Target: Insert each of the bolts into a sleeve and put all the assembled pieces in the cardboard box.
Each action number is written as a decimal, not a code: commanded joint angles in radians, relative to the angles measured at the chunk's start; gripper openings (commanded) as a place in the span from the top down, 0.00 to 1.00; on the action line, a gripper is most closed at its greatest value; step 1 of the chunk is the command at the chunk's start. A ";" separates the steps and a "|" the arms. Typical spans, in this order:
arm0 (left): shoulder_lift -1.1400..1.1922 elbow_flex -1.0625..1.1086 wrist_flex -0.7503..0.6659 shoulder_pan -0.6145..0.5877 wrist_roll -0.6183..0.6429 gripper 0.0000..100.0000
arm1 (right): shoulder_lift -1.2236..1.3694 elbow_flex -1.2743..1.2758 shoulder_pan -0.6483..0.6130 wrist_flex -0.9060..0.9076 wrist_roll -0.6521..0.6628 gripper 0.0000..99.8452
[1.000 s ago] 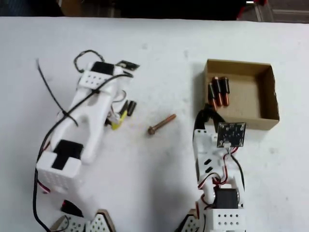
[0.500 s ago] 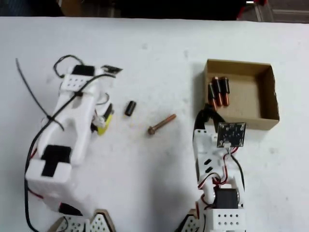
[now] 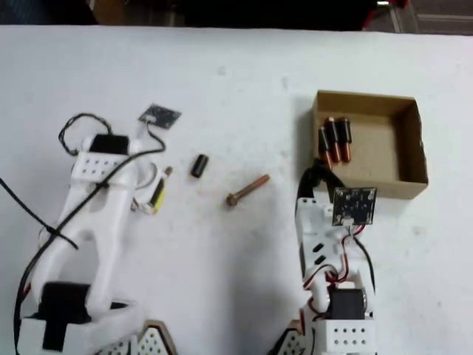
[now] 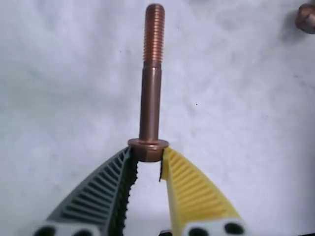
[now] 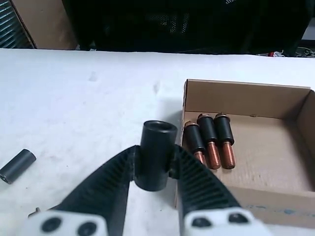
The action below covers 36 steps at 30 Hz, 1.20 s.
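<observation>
Grey and yellow, my left gripper (image 4: 147,164) pinches a copper bolt (image 4: 151,73) by its head only; my right gripper (image 5: 155,169) clamps a black sleeve (image 5: 156,147) just beside the cardboard box (image 5: 256,98). Hazard: the tip-held bolt may pivot, missing the bore.

Bolts without sleeve: two – held bolt (image 4: 151,93) at left, loose bolt (image 3: 247,189) mid-table.
Empty sleeves: two – held sleeve (image 5: 156,155) at right, loose sleeve (image 3: 199,165) left of centre.
Assembled pieces (image 3: 334,140): three, side by side in cardboard box (image 3: 380,151) at far right.
Cardboard boxes: one.
</observation>
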 commanded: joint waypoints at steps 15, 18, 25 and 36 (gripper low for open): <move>-0.065 0.043 -0.051 -0.019 0.084 0.98 | -0.005 0.008 0.008 -0.024 -0.003 0.98; -0.065 0.091 -0.081 -0.019 0.084 0.98 | -0.005 0.008 0.008 -0.024 -0.003 0.98; -0.065 0.155 -0.153 -0.019 0.086 0.98 | -0.005 0.008 0.008 -0.024 -0.003 0.98; -0.335 0.256 -0.152 -0.012 0.133 0.98 | -0.005 0.008 0.008 -0.024 -0.003 0.98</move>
